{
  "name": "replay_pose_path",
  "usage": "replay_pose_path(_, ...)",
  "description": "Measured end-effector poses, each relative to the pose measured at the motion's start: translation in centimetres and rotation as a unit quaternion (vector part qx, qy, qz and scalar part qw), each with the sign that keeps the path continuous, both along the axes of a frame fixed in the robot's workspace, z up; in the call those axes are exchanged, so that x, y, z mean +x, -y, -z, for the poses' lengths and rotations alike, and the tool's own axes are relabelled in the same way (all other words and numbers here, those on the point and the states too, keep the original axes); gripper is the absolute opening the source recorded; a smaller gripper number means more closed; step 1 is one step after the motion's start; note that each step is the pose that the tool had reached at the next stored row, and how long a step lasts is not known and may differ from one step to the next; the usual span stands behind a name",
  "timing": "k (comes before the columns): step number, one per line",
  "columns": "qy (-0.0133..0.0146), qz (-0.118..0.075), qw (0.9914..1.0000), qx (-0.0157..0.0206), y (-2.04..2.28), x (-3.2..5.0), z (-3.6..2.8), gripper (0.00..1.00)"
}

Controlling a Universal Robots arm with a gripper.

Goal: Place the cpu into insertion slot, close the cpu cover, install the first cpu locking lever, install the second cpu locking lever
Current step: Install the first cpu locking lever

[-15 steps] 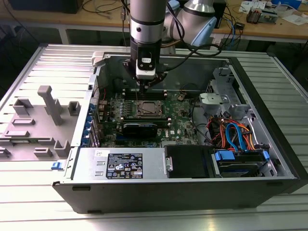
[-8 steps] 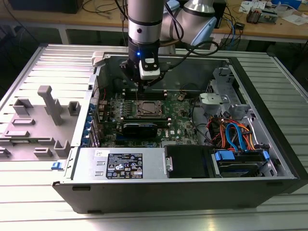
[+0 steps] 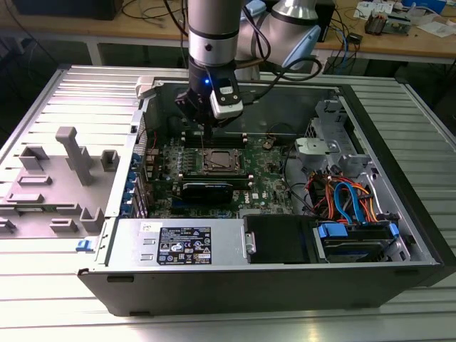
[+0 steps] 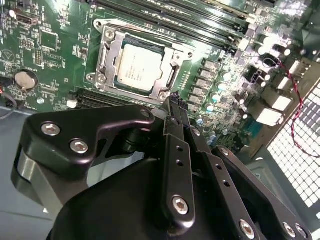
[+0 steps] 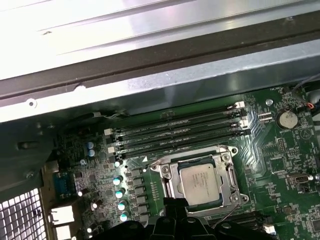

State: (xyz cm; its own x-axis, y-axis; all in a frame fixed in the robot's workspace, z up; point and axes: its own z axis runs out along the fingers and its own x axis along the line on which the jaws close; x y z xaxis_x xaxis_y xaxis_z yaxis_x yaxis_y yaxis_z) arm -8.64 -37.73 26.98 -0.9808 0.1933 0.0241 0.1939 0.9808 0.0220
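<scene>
The cpu (image 4: 140, 67) lies flat in its socket on the green motherboard, its silver-grey top showing through the window of the cpu cover (image 4: 111, 52). The cover's silver frame lies down around the chip. In the first wrist view the cpu (image 5: 200, 182) and cover (image 5: 172, 176) sit just beyond my fingertips, and a thin wire lever (image 5: 227, 215) curves past the socket's near corner. My gripper (image 4: 176, 102) hangs just above the socket's edge, shut, with nothing between its fingers. In the exterior view the gripper (image 3: 206, 139) points down just behind the socket (image 3: 217, 161).
Memory slots (image 5: 175, 132) run beside the socket, toward the chassis wall (image 5: 150, 85). A long black card (image 3: 206, 191) lies on the socket's near side in the exterior view. A power supply (image 3: 178, 246) and coloured cables (image 3: 349, 199) fill the case's front and right. A grey fixture plate (image 3: 64, 171) lies outside.
</scene>
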Motion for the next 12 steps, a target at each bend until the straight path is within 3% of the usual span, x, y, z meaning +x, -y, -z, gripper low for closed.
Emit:
replay_pose_path(1,0.0035,-0.001,0.99999,0.0,0.0,-0.04,0.03,0.11)
replay_pose_path(2,0.01,-0.001,0.99995,0.0001,0.0,-0.13,0.06,0.11)
replay_pose_path(3,0.0136,-0.002,0.99991,0.0001,-0.01,-0.19,0.08,0.11)
replay_pose_path(5,0.0149,-0.007,0.99986,0.0002,-0.01,-0.22,0.1,0.11)
replay_pose_path(8,0.0148,-0.038,0.99916,0.0005,0.0,-0.23,0.13,0.11)
replay_pose_path(12,0.0149,-0.041,0.99906,0.0007,0.0,-0.23,0.13,0.11)
